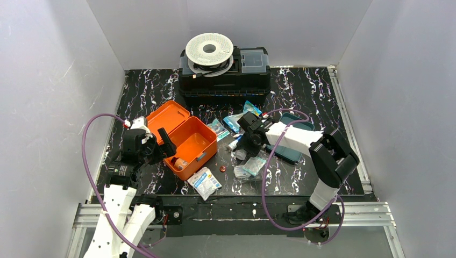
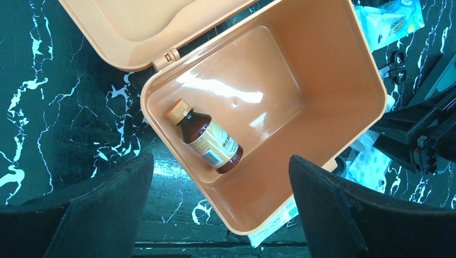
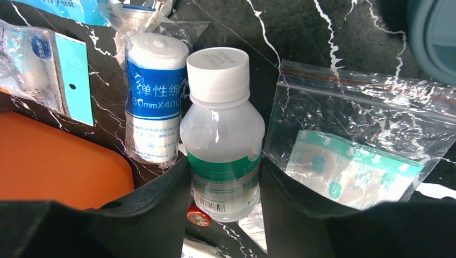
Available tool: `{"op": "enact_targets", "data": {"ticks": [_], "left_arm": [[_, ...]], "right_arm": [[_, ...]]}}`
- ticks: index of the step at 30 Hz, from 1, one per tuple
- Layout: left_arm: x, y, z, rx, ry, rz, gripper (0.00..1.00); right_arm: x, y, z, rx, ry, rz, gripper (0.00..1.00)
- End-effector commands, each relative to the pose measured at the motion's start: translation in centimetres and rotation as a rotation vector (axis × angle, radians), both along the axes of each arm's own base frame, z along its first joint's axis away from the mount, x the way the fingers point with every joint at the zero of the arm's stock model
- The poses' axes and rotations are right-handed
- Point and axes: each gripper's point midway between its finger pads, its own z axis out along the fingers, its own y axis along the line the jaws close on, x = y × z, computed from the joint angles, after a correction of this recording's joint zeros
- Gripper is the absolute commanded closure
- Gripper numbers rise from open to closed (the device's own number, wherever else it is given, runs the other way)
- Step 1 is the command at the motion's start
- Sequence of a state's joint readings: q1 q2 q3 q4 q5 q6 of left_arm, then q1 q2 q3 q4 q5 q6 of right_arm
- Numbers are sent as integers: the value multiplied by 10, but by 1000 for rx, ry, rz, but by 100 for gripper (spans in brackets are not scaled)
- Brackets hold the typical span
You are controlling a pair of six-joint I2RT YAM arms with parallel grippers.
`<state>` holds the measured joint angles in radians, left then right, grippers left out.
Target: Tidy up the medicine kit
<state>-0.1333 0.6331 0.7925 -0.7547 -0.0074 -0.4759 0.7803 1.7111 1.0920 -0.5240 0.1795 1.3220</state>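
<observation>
Black marbled tabletop, supplies loose; right claw part-open astride white-capped bottle — fingers at its sides, firm contact cannot be told; left claw wide open, empty; medicine kit lid-up directly beneath it, brown bottle inside; step, as judged: picking — next calls for a firm squeeze, lift, carry leftward into kit.

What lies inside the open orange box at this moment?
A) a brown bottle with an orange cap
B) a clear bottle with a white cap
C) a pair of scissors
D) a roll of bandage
A: in the left wrist view, a brown bottle with an orange cap lies on its side on the floor of the medicine kit.
</observation>
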Motion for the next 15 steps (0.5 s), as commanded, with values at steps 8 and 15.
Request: {"op": "enact_targets", "data": {"ticks": [8,15], "left_arm": [[0,0,0,2,-4,-2,4],[0,0,0,2,-5,-3,4]], "right_arm": [[9,-5,29,-26,-90,26,87],[17,-15,88,-61,-278,118,99]]}}
